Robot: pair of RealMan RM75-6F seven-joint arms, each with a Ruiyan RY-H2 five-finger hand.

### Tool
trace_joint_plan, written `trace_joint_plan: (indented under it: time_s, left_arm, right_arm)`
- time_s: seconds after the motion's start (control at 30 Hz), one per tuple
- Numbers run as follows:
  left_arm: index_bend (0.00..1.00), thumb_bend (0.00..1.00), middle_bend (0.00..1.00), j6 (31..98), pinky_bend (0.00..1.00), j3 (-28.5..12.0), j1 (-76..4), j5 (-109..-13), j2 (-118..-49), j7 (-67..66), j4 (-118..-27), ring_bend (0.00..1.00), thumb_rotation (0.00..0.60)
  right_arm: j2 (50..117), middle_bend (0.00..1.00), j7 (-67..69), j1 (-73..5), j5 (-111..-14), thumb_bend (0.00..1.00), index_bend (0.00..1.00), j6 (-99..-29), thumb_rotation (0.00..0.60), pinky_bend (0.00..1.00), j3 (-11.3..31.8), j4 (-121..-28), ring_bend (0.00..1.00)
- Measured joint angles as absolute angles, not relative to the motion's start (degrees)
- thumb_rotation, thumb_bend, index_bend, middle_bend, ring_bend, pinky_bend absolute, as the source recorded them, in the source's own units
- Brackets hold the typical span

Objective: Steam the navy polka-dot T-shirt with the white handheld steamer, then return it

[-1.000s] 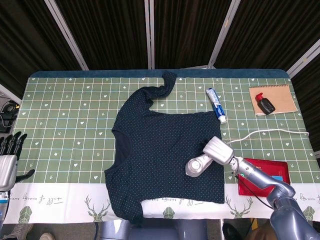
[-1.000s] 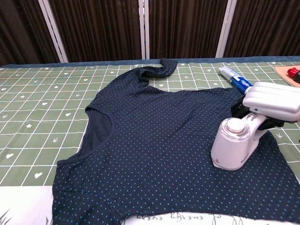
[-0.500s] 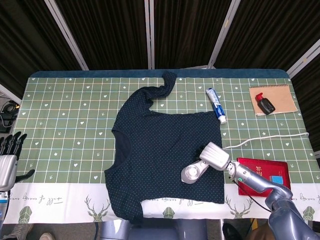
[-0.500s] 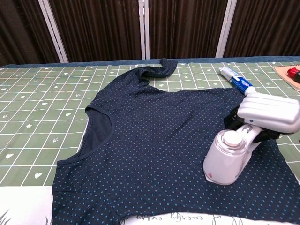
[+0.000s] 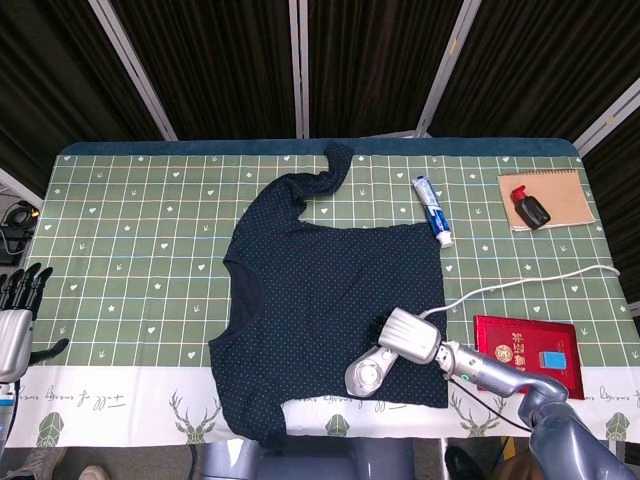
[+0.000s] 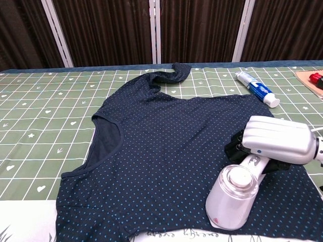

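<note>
Left hand (image 5: 14,320) hangs off the table's left edge, fingers spread, holding nothing; green checked cloth (image 5: 130,260) beside it is bare. Navy polka-dot T-shirt (image 5: 330,300) lies flat mid-table, hem at the right. Right hand (image 5: 405,335) grips the white steamer (image 6: 233,194) w/ head down on the shirt's lower right; fingers mostly hidden. Cord (image 5: 520,275) trails right, red booklet (image 5: 527,355) just beside.

Even, bright overhead light falls on the tablecloth (image 5: 140,250), shadows are soft, both views are sharp, and the dark curtains (image 6: 101,30) stay dim.
</note>
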State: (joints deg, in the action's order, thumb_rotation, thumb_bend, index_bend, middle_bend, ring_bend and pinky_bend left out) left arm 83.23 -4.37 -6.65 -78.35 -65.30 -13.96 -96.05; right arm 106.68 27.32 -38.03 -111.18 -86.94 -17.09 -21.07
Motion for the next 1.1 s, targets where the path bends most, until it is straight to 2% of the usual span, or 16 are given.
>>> trace_joint_plan:
  time_s: [0.93,1.1]
  left_arm:
    - [0.0,0.0,0.0,82.48,0.0,-3.95,-6.95,-78.61,-65.63,-14.26,-96.02,0.0,0.6]
    - [0.0,0.0,0.0,82.52,0.0,-3.96,-6.97,-78.67,-65.63,-14.23,-96.04,0.0,0.6]
  right_arm:
    - [103.13,0.65,32.17,-34.71,-106.77,1.0,0.81,-82.64,0.6,0.88,-14.92,-13.21,0.62]
    - [103.39,0.65,32.67,-34.64,-107.22,1.0,0.81,-83.7,0.6,0.89,-15.35,-13.25,0.62]
